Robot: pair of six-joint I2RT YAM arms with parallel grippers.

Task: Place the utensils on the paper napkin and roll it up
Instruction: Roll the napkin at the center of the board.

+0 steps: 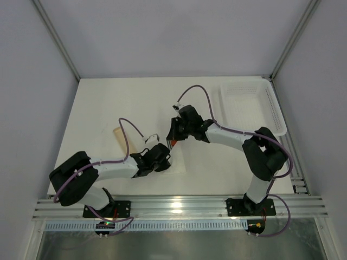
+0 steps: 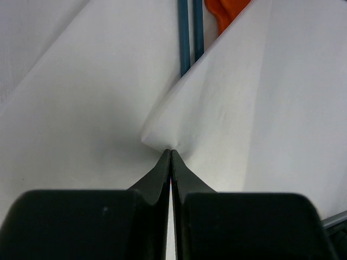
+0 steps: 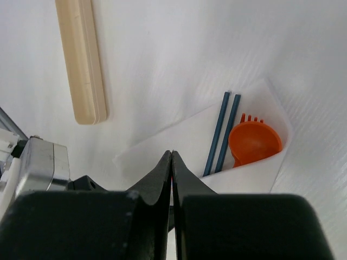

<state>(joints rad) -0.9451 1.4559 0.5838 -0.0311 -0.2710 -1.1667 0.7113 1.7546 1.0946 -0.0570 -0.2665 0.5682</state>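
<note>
At the paper napkin's [image 2: 227,108] corner: my left gripper [image 2: 171,151] is pressed shut and pinching the corner tip. The paper peaks right at my tips and looks lifted off the surface [image 3: 190,43]. In the air above the napkin: my right gripper [image 3: 172,154] is also pressed together.

On the napkin, part under the flap: two blue sticks [image 3: 221,132] side by side, orange spork [image 3: 254,142] just beside them with tines pointing away from the right gripper. Their near ends are hidden by the flap. Off the napkin, well apart from it: tan tray [image 3: 81,59], flat on the surface.

Step as I read it: folding the flap over the utensils to start the roll.
- Light pinch on the left, since thin paper tears easily.
- Carry the corner low across the napkin, not upward.
- Use the right gripper to pin the flap so the contents don't slide out the open end.
- Roll tight, with the blue sticks as the core.

Concern: the tan tray is outside the napkin, so a roll finished as things lie would leave it out.
</note>
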